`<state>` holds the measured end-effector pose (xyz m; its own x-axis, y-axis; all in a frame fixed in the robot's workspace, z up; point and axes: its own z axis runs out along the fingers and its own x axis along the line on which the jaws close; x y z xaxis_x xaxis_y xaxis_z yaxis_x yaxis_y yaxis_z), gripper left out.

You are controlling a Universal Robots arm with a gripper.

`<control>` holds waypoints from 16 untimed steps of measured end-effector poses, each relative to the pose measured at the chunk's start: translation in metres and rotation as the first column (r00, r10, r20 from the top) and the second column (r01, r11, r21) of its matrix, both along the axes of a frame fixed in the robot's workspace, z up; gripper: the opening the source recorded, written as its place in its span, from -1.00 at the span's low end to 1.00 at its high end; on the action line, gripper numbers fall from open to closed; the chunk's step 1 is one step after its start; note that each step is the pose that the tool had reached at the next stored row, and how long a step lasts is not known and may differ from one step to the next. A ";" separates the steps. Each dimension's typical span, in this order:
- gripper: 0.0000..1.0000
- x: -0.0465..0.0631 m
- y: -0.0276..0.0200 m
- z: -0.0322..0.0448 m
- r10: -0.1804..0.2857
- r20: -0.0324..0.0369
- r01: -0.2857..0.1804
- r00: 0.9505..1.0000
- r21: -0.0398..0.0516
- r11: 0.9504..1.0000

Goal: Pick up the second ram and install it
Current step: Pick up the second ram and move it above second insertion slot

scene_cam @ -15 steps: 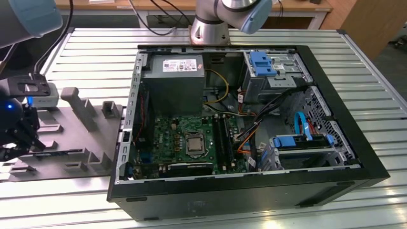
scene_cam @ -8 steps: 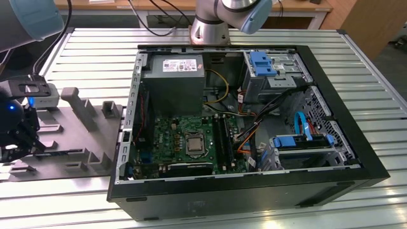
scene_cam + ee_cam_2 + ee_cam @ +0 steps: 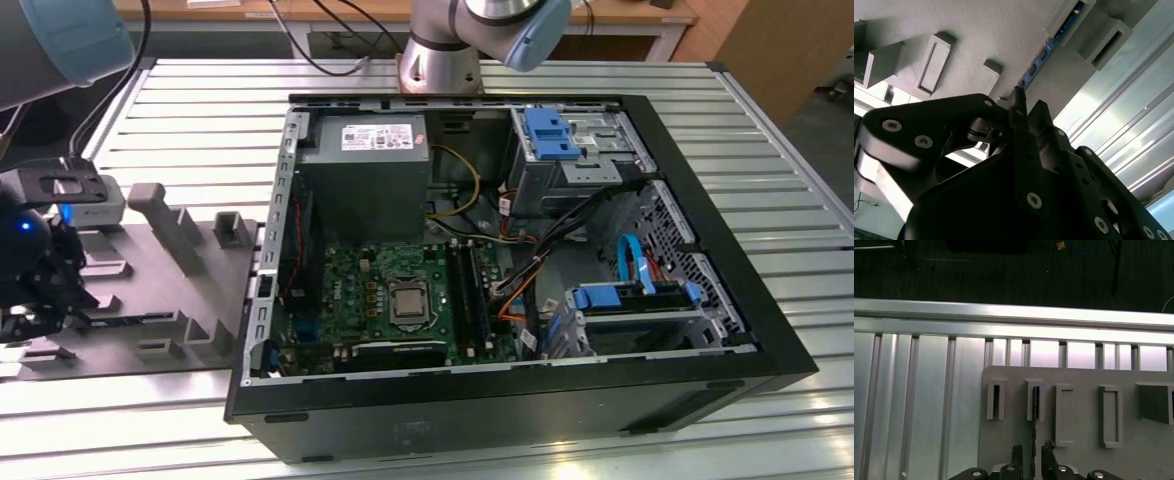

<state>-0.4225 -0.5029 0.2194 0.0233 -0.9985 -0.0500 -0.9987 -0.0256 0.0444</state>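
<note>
While second ram [image 3: 1046, 51] stands on edge in slot of grey holder [image 3: 1079, 460] on tabletop [image 3: 929, 405], gripper [image 3: 1031, 452] straddles it, jaws parted, nothing clamped. Likely light, stiff, thin, fragile: pinch flat faces, spare contact edge, modest force.

Layout, as you have it: computer case [image 3: 787, 350] sits on the slatted table [image 3: 747, 110], with the arm's base [image 3: 441, 60] beyond it in the exterior view. Fixture plate [image 3: 160, 290] lies on the table, at the exterior view's left of the case. In both wrist views the second ram [image 3: 1034, 405] [image 3: 1039, 62] stands on edge in a plate slot. The gripper [image 3: 1032, 460] [image 3: 1029, 102] straddles one end of it, with a gap on either side.
</note>
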 end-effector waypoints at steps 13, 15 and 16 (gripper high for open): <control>-0.17 0.000 0.0024 -0.0139 0.000 0.000 0.000 1.000 0.000 1.000; -0.17 0.000 0.0027 -0.0174 0.000 0.000 0.000 1.000 -0.001 1.000; -0.17 0.000 0.0027 -0.0188 0.000 0.000 0.000 1.000 -0.001 1.000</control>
<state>-0.4225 -0.5002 0.2006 0.0235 -0.9985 -0.0495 -0.9987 -0.0257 0.0444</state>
